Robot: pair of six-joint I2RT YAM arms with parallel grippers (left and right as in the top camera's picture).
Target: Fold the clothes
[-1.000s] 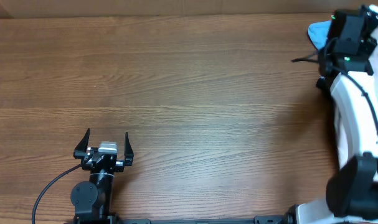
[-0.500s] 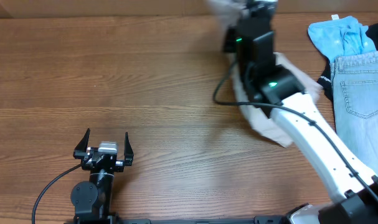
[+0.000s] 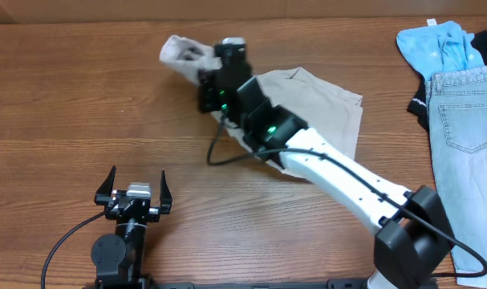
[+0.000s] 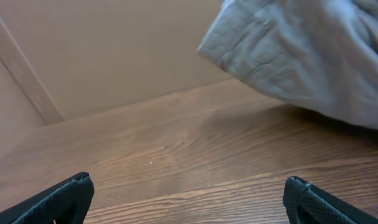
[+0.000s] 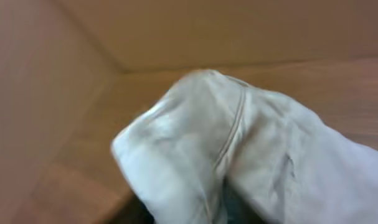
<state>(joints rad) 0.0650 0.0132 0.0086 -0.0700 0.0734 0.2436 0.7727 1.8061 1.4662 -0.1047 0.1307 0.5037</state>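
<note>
The pale beige khaki shorts (image 3: 323,104) lie spread at the table's centre back. One end (image 3: 179,54) is bunched and lifted at the far left of the garment. My right gripper (image 3: 204,66) is partly open and opening at that bunched end, and the cloth (image 5: 238,155) covers the lower middle and right of the right wrist view and hides the fingers. The shorts' edge also hangs into the left wrist view (image 4: 301,56). My left gripper (image 3: 135,186) is open and empty near the front left, well away from the shorts.
Light-blue denim shorts (image 3: 468,120) lie at the right edge on a black garment (image 3: 420,104), with a sky-blue top (image 3: 436,44) behind them. A tan wall runs along the table's back edge (image 3: 83,10).
My right arm swept from the far right to the centre back, dragging the khaki shorts leftwards across the table. The pile at the right is now uncovered. The left arm has not moved.
</note>
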